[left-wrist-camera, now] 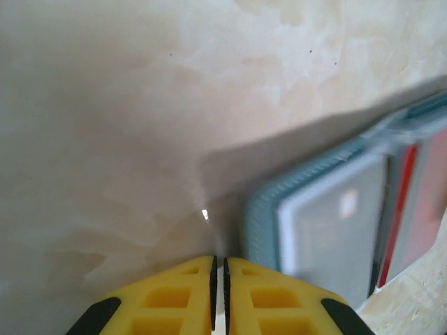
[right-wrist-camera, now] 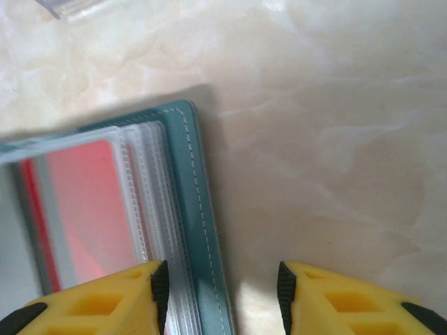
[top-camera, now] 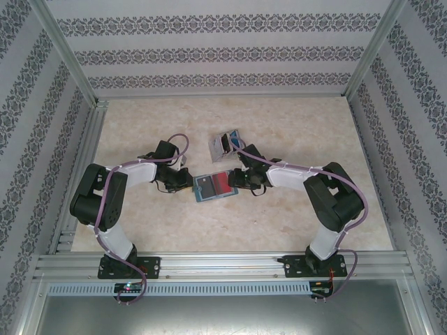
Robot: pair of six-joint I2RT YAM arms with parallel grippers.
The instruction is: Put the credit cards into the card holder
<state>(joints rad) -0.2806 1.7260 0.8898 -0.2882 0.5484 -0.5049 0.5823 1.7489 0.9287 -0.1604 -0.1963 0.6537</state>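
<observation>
The holder (top-camera: 214, 186) is lying open on the worktop (top-camera: 293, 125), red card (right-wrist-camera: 84, 202) pocketed. The left tool (left-wrist-camera: 219, 279) is sitting pinched together beside one edge; the right tool (right-wrist-camera: 222, 279), jaws apart, is hovering over the other. I'd pin it flat first.

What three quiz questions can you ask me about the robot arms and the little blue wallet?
1. True or false: the left jaws are wide open.
2. Pick one: what colour is the card showing through a clear pocket of the card holder? A green, B red, C yellow.
3. One word: which arm's jaws stand open over the card holder's stitched edge?

Key:
1. False. The left jaws are shut.
2. B. It is the red card.
3. Right. The right jaws have one finger above the pockets and the other above the table.
</observation>
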